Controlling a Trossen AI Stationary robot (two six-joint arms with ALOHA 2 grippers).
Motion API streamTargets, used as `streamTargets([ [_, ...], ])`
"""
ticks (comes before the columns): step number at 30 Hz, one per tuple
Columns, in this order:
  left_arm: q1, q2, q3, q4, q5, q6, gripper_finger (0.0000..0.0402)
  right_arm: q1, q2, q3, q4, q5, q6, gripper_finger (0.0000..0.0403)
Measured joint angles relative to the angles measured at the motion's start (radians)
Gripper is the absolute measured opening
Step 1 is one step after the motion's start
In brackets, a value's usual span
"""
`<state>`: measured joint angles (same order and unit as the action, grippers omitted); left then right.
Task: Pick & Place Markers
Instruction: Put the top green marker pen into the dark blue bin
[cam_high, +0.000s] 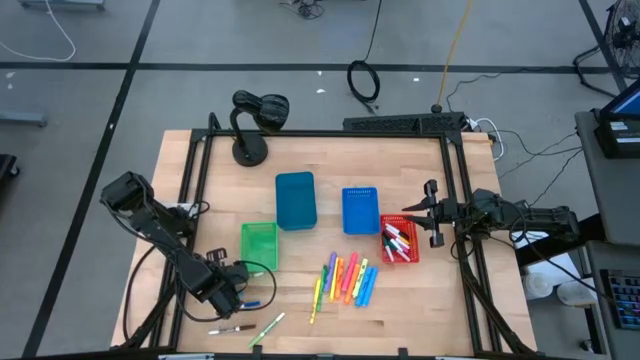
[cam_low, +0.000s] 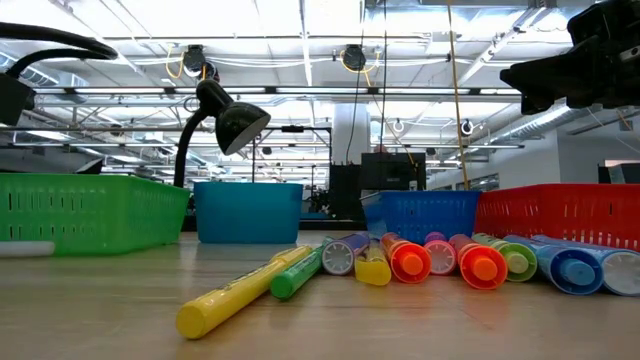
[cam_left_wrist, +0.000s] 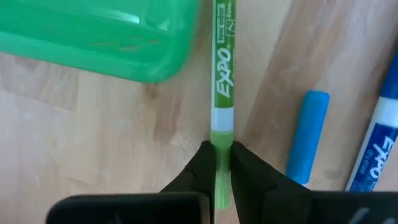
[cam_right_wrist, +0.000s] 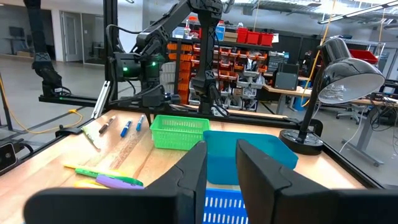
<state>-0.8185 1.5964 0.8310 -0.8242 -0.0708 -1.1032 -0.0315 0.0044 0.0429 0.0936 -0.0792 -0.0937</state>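
Looking down from the high view: my left gripper (cam_high: 232, 290) sits low at the table's near-left, just beside the green bin (cam_high: 259, 245); a few markers (cam_high: 345, 280) lie fanned mid-table, more in the red bin (cam_high: 398, 240). My right gripper (cam_high: 432, 213) hangs by the red bin w/ the blue bin (cam_high: 361, 210) next to it.

Low view: neon markers (cam_low: 405, 260) lie in a row on the wood, yellow one (cam_low: 240, 292) nearest.

Left wrist view: my fingers (cam_left_wrist: 205, 171) are pinched on a green Expo marker (cam_left_wrist: 222, 93), its body running past the green bin's corner; blue cap (cam_left_wrist: 308, 137) beside.

Right wrist view: my fingers (cam_right_wrist: 193, 168) stand slightly apart, nothing between, pointing toward the blue bin.
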Motion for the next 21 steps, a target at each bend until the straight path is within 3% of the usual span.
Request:
streamTargets([
  [21,-0.014,-0.308,0.008,0.012,-0.09,-0.023,0.0027,0.0,0.0,0.0,0.0,0.0,0.0,0.0071],
])
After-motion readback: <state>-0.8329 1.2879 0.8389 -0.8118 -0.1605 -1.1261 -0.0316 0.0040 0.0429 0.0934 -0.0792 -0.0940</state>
